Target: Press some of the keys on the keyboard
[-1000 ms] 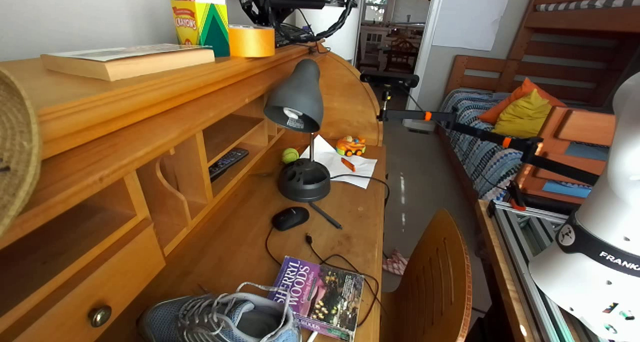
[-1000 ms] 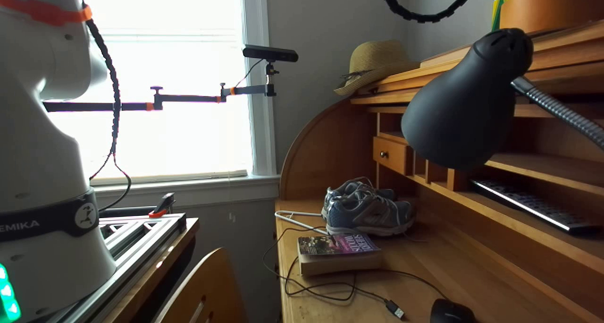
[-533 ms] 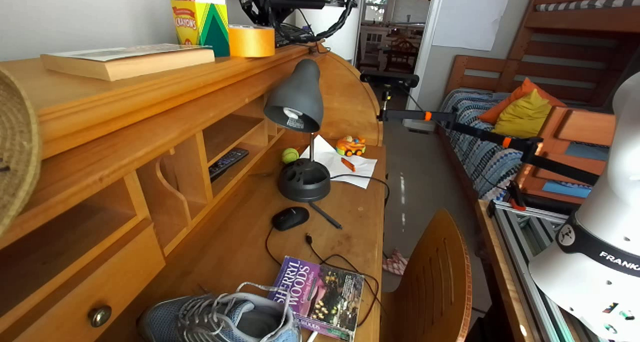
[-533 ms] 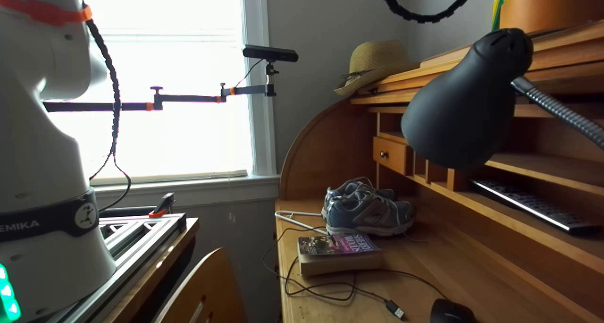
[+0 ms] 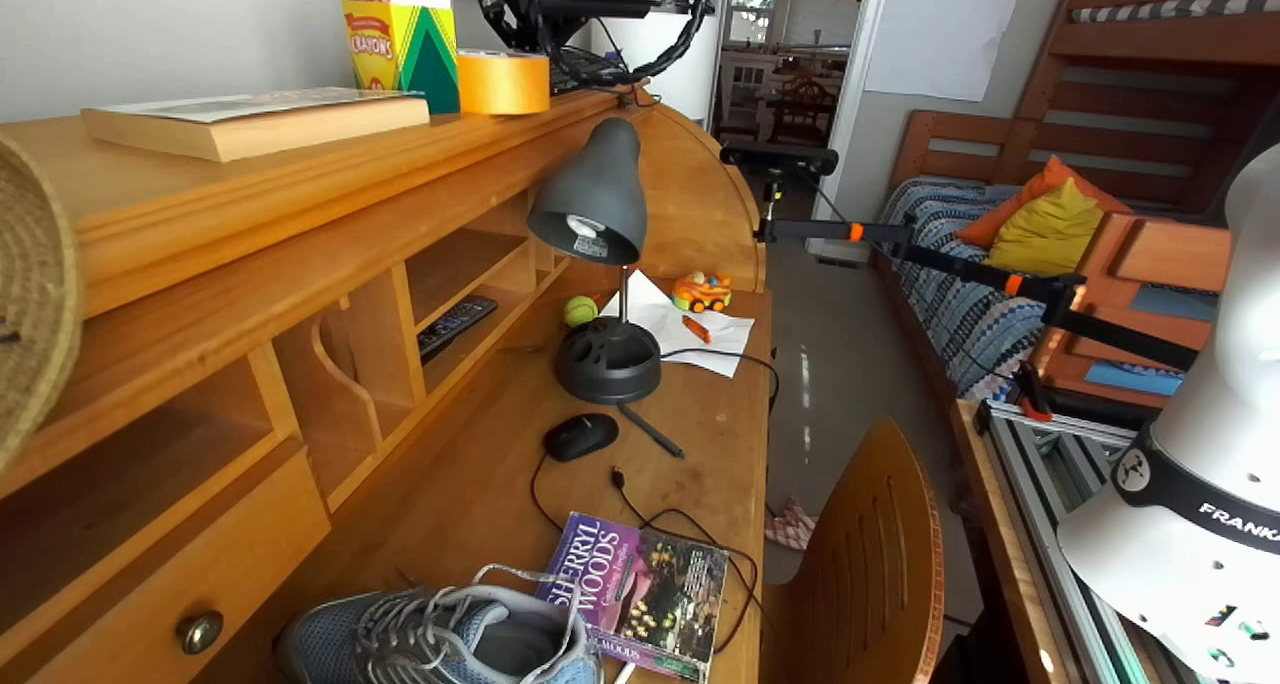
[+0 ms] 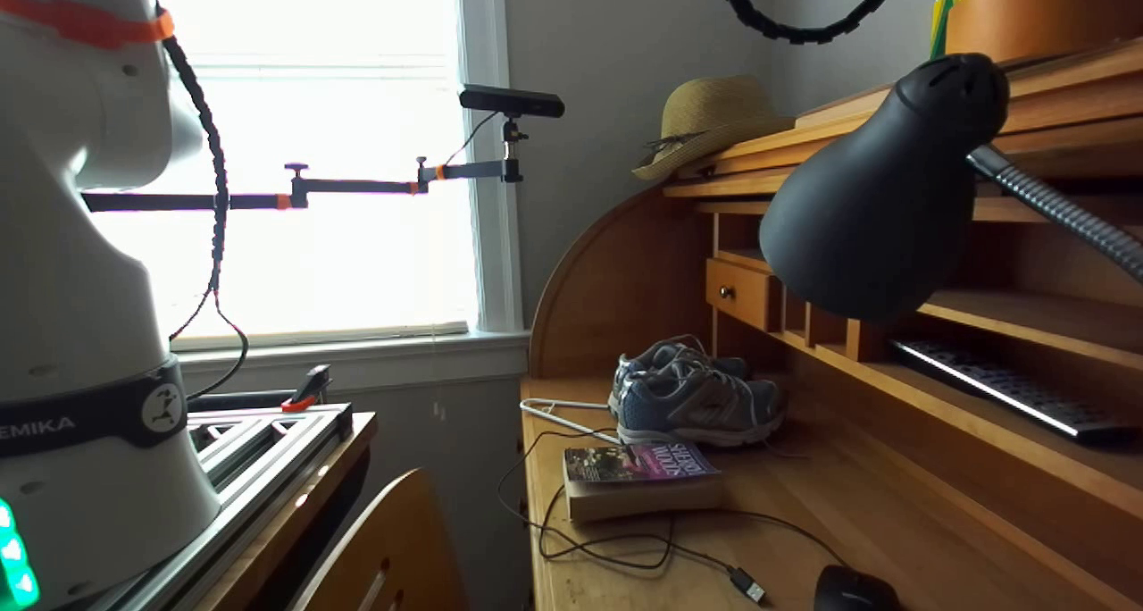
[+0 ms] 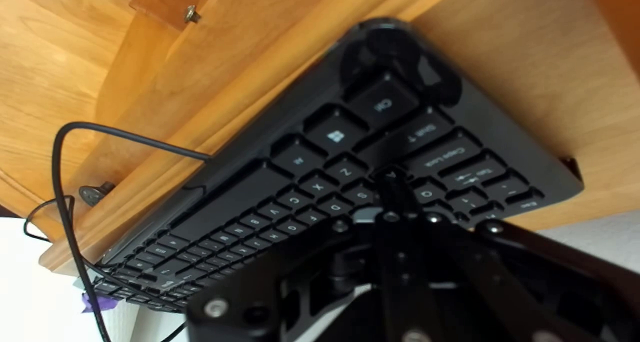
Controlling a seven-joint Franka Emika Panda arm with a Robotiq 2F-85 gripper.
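Roll-top desk (image 5: pixel 470 504); black Windows keyboard (image 7: pixel 280 182) lying up on its top. Gripper (image 7: pixel 392 184) above one end of the keyboard, looks closed, nothing seen held. A key (image 7: pixel 391 172) right at its tip; touching or just above, cannot tell. Step in hand, my read: pressing that key. Next likely calls for a short straight push, a lift clear, then a small shift, perhaps to the S key (image 7: pixel 360 194).
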